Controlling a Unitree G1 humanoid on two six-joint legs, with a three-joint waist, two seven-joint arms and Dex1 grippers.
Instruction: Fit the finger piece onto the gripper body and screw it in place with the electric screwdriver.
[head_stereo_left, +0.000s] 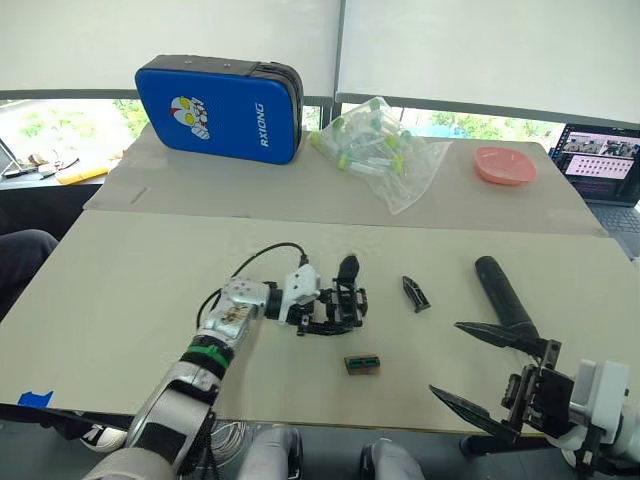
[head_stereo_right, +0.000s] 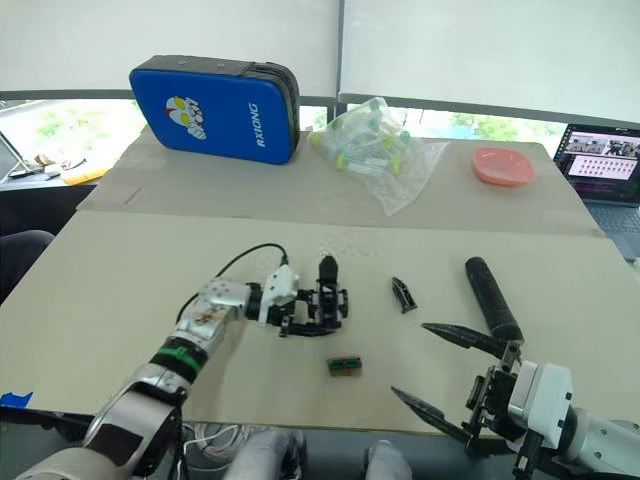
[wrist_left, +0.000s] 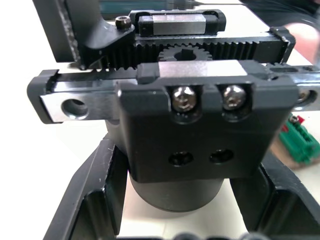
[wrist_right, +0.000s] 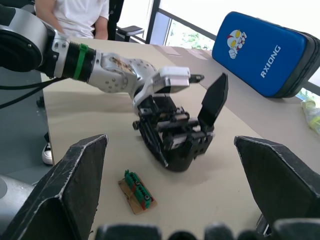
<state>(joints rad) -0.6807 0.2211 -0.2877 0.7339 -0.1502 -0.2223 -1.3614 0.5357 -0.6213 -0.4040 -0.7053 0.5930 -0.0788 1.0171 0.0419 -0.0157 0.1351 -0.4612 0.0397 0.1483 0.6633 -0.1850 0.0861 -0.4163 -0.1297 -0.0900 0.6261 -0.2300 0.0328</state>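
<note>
Body (head_stereo_left: 335, 305): stood on the desk (head_stereo_left: 120, 290) near its middle, its finger upright; rack teeth, a pinion and two screw heads are seen close up in the left wrist view.
Left hand (head_stereo_left: 322, 310): clenched on the body, with a finger (wrist_left: 92, 195) on either side of the round base.
Finger piece (head_stereo_left: 415, 293): laid flat on the desk just right of the body, apart from it, untouched.
Screwdriver (head_stereo_left: 505, 293): laid on the desk towards the right edge, slanted, its far end pointing at the back; its near end is hidden behind the right hand.
Right hand (head_stereo_left: 472, 365): released, its two pointed fingers spread wide, held over the front right part of the desk; nothing is gripped.
Green block (head_stereo_left: 362, 364): laid between the body and the front edge, clear of both hands.
Blue case (head_stereo_left: 220, 108): stood on edge at the back left of the desk.
Bag of tubes (head_stereo_left: 380, 150): placed at the back middle, right of the case.
Pink dish (head_stereo_left: 504, 165): placed at the back right.
Laptop (head_stereo_left: 600, 165): seen beyond the right edge, screen lit.
Person (wrist_right: 75, 15): seen in the right wrist view, seated behind the left arm.
</note>
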